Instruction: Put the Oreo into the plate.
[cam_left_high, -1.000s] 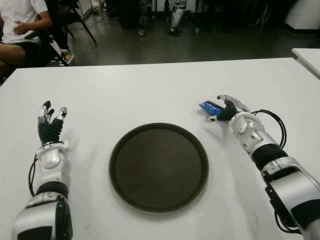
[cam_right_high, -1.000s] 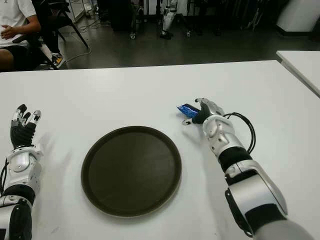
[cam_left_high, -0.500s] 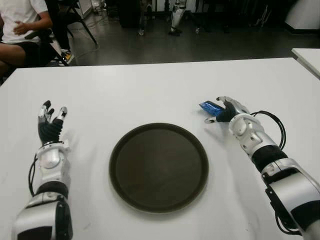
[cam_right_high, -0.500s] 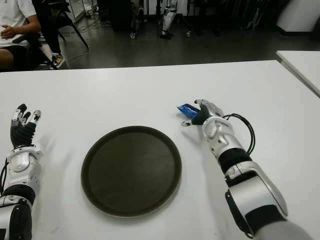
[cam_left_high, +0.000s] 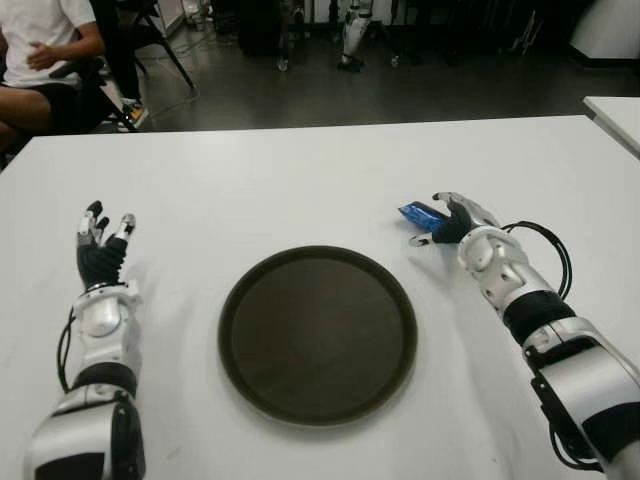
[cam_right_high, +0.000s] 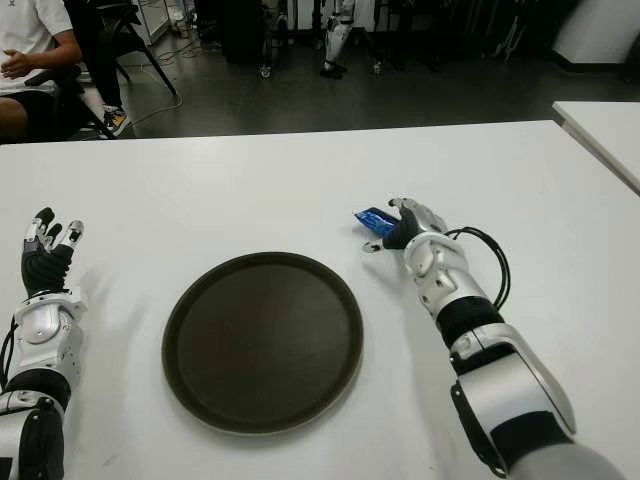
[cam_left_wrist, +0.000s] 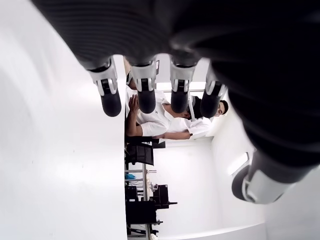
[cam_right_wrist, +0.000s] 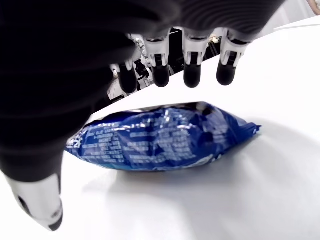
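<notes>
Plate: round, dark brown plate (cam_left_high: 318, 335), at the centre of the white tabletop (cam_left_high: 300, 180), holding nothing.
Oreo: blue Oreo packet (cam_left_high: 421, 216), lying on the tabletop at about 1 o'clock from the plate, outside its rim and near it.
Right hand: right hand (cam_left_high: 447, 221) at the packet's right side, at about 2 o'clock from the plate; in the right wrist view, four fingertips (cam_right_wrist: 161, 76) hanging just past the far edge of the Oreo packet (cam_right_wrist: 160, 137), thumb on the near side, fingers spread around it and not closed on it; contact not discernible.
Left hand: left hand (cam_left_high: 100, 250) at about 9 o'clock from the plate, well apart from it, fingers extended and relaxed, holding nothing.
Background: seated person (cam_left_high: 40, 50) in a white shirt beyond the tabletop's far left corner; corner of a second white table (cam_left_high: 615, 115) at the far right.
</notes>
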